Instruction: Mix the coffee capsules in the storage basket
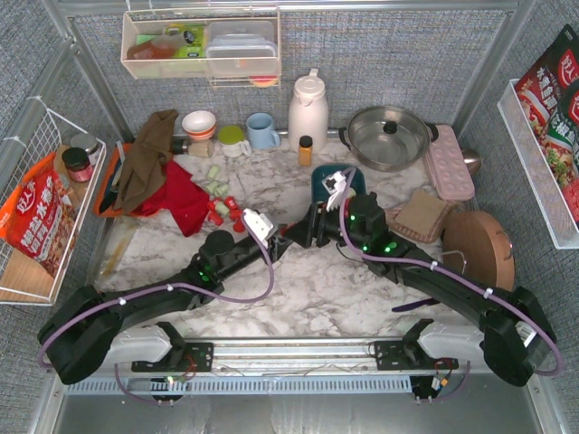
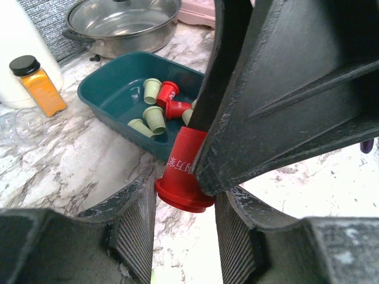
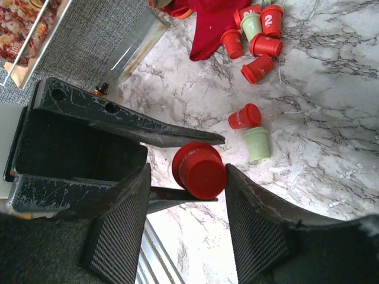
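1. Top view: two arms are meeting at centre frame over the marble table (image 1: pixel 298 298). The left gripper (image 1: pixel 294 231) and the right gripper (image 1: pixel 318 221) are facing each other nose to nose, just below the teal storage basket (image 1: pixel 318 181), and the right wrist is covering the basket's right half. Loose capsules (image 1: pixel 222 203), red and green, are lying left of centre beside a red cloth (image 1: pixel 181 199). A white thermos (image 1: pixel 308 108), a black-capped orange bottle (image 1: pixel 306 149) and a lidded pan (image 1: pixel 389 136) are standing across the upper middle, behind the basket. From here, how wide either claw is set cannot be told.

2. Left wrist view: at lower centre the left claw is clamping a red capsule (image 2: pixel 183 171), with a ribbed pad pressing on each side of its rim. The right gripper's black fingers are filling the upper right, hiding the capsule's right flank and part of the basket. At upper centre-left the basket is holding a handful of capsules (image 2: pixel 155 118), green and red together, lying on its floor.

3. Right wrist view: the red capsule is showing end-on at centre between the right claw's pads (image 3: pixel 254 219). The pads are standing partly apart, the right-hand one just beside the capsule and a gap showing on the left. The left gripper's fingers are reaching in from the left, one above and one below the capsule. At upper right, loose capsules are lying scattered on the marble near the red cloth.
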Action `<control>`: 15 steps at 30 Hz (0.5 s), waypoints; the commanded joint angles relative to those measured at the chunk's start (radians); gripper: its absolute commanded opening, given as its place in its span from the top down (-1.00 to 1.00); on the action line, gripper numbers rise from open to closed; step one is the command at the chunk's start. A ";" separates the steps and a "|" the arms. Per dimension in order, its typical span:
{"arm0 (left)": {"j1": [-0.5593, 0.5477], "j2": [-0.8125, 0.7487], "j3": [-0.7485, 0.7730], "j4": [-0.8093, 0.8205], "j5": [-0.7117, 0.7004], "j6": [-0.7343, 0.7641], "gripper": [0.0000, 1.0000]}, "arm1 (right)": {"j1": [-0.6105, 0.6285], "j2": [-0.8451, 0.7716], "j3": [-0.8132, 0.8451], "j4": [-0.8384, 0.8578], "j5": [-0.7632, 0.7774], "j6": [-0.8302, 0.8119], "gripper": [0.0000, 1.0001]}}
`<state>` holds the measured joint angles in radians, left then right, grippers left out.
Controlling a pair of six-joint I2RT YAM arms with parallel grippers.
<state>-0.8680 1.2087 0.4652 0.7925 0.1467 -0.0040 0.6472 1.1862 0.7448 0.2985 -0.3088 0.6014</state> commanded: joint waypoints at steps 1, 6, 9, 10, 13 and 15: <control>-0.006 0.004 -0.019 0.111 0.044 -0.010 0.22 | 0.015 0.012 0.022 -0.002 0.003 -0.022 -0.09; -0.007 0.007 -0.033 0.118 0.027 -0.027 0.07 | 0.023 0.026 0.038 -0.012 0.005 -0.028 0.63; -0.007 -0.002 -0.053 0.117 -0.007 -0.031 -0.22 | 0.026 0.033 0.045 -0.024 0.025 -0.029 1.00; -0.006 -0.007 -0.061 0.117 -0.020 -0.031 -0.54 | 0.026 0.033 0.045 -0.028 0.036 -0.029 1.00; -0.006 -0.028 -0.094 0.115 -0.063 -0.030 -0.98 | 0.023 0.026 0.050 -0.053 0.099 -0.059 1.00; -0.006 -0.051 -0.124 0.104 -0.116 -0.032 -0.98 | 0.022 0.015 0.064 -0.096 0.179 -0.109 1.00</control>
<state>-0.8753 1.1873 0.3752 0.8661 0.1196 -0.0334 0.6720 1.2163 0.7826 0.2420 -0.2481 0.5644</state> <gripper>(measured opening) 0.998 0.321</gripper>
